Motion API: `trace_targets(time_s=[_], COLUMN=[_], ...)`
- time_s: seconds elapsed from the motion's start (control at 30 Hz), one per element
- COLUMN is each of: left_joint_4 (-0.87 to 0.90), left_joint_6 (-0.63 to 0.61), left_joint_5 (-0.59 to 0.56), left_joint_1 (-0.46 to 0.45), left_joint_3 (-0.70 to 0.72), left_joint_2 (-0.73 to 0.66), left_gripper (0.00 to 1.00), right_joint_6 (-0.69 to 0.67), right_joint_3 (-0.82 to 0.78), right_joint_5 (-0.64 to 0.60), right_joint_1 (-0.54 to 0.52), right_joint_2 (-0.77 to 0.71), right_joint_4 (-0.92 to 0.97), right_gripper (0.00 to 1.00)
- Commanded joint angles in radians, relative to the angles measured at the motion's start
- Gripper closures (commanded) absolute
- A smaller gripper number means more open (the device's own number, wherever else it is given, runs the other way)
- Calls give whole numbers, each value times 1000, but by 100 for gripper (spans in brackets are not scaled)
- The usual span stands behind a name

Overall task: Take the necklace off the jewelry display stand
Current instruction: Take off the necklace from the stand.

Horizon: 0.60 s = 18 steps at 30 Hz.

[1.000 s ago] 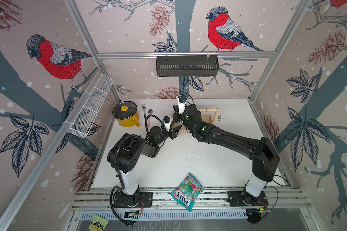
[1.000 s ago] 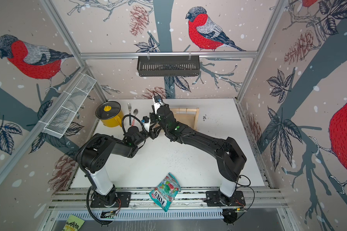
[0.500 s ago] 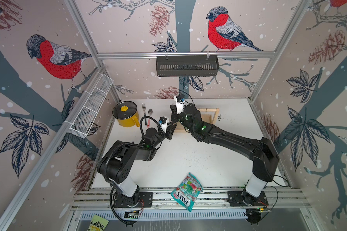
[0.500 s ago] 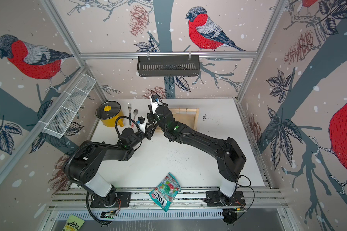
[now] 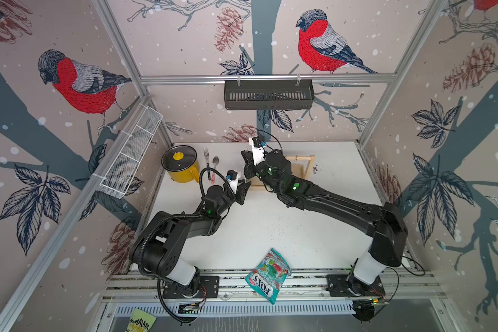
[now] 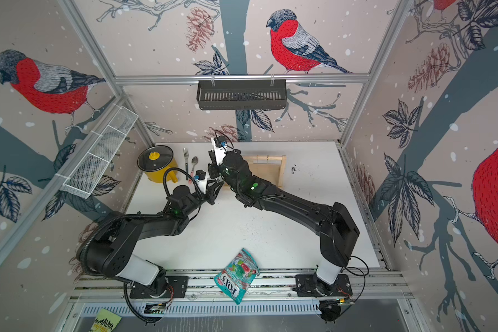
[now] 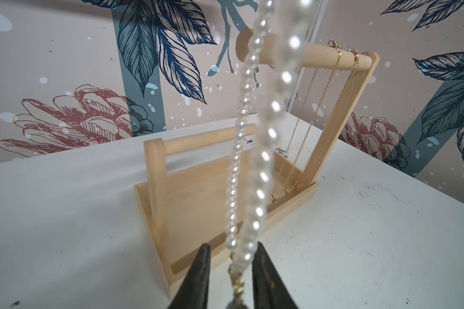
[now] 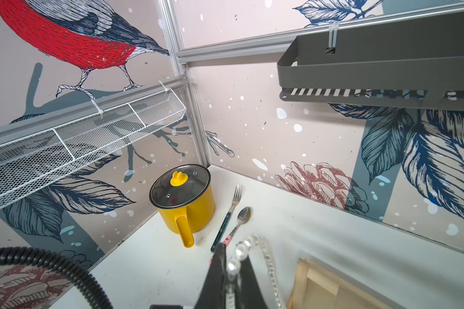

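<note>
Starting at the near edge, a teal candy bag (image 5: pixel 268 274) lay partly over the rail of the white table (image 5: pixel 270 227), well apart from the work. Farther in, the left gripper (image 7: pixel 232 248) sat at the low end of the pearl necklace (image 7: pixel 234 171). Its jaws stood narrow on either side of the lowest beads and the gold clasp, with a gap showing on one side, so I could not tell whether they truly gripped. Higher up, the right gripper (image 8: pixel 232 258) was clamped on the top of the strand, beads pinched between its jaws, and the doubled string hung from there down to the left gripper.

Just beyond, toward the right, stood the jewelry display stand (image 7: pixel 330 128). In the left wrist view the pearls crossed in front of the free end of its dowel (image 7: pixel 316 57); whether the loop was wholly off that end could not be made out. Two thin gold chains (image 7: pixel 330 88) hung on the dowel close to the post. At the far left sat a yellow pot (image 5: pixel 180 166), with a fork (image 5: pixel 207 155) and a spoon (image 5: pixel 215 161) beside it.

The risks looked plain enough. A loop caught on the dowel tip would probably drag or tip the light stand under a sideways pull. Two grippers drawing apart could strain the string, or pop round beads from a shallow pinch. A swinging strand might also snag the gold chains.
</note>
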<state>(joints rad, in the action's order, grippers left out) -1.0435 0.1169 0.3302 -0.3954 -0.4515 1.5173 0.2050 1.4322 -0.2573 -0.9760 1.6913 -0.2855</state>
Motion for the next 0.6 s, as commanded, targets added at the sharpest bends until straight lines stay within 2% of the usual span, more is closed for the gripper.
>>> trace_targets(time_s=[0.0,0.2,0.57], left_joint_4=[-22,20,96], left_joint_6=[11,20,63], left_joint_5=[-19,-18,40], left_joint_1=[0,0,0], left_joint_3=[19,45,120], left_joint_2=[-28,-100,-271], left_gripper=[76,91,100], right_joint_6=[-18,-32,-36], right_joint_3=[-7,-37,-91], right_joint_5=[-11,-28,-51], right_joint_1=[-11,-35,-61], right_joint_2=[-20,-55,-115], right_joint_4=[-11,-15,1], right_gripper=[100,100,100])
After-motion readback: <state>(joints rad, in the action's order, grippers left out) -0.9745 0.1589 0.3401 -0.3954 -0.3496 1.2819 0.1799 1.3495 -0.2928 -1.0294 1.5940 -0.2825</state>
